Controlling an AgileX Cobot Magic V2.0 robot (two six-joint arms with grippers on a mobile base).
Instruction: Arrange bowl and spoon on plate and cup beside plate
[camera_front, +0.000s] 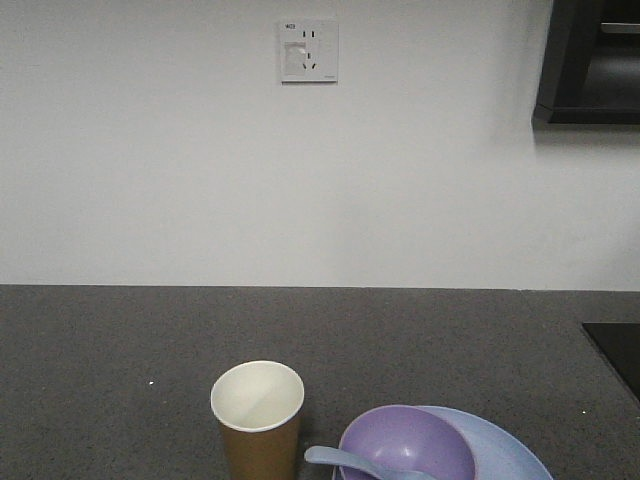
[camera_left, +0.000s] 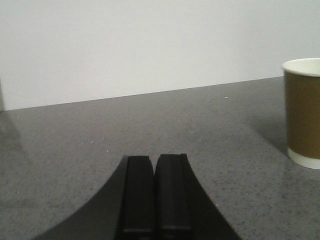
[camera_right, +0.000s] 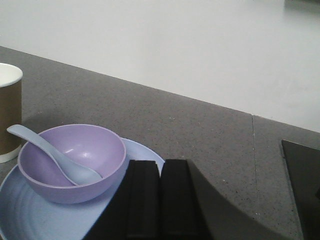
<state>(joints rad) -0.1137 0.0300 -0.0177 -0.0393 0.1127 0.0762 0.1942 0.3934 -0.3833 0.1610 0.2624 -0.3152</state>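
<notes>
1. The small lavender plastic bowl (camera_right: 72, 162) sits on the round pale blue plate (camera_right: 30, 220), with the pale blue plastic spoon (camera_right: 52, 160) resting inside the bowl.
2. The brown paper cup (camera_front: 258, 420) stands upright just beside the plate.
3. Left gripper (camera_left: 154, 192) and right gripper (camera_right: 160, 197) have their jaws closed together, empty; the arrangement looks complete.

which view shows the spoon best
The right wrist view: the spoon shows whole, scoop in the bowl, handle over its rim. The front view cuts it off at the frame's bottom edge; the left wrist view misses it entirely.

A plain white wall (camera_front: 150, 150) with a socket plate (camera_front: 308, 51) rises behind the dark speckled countertop (camera_front: 100, 350).
</notes>
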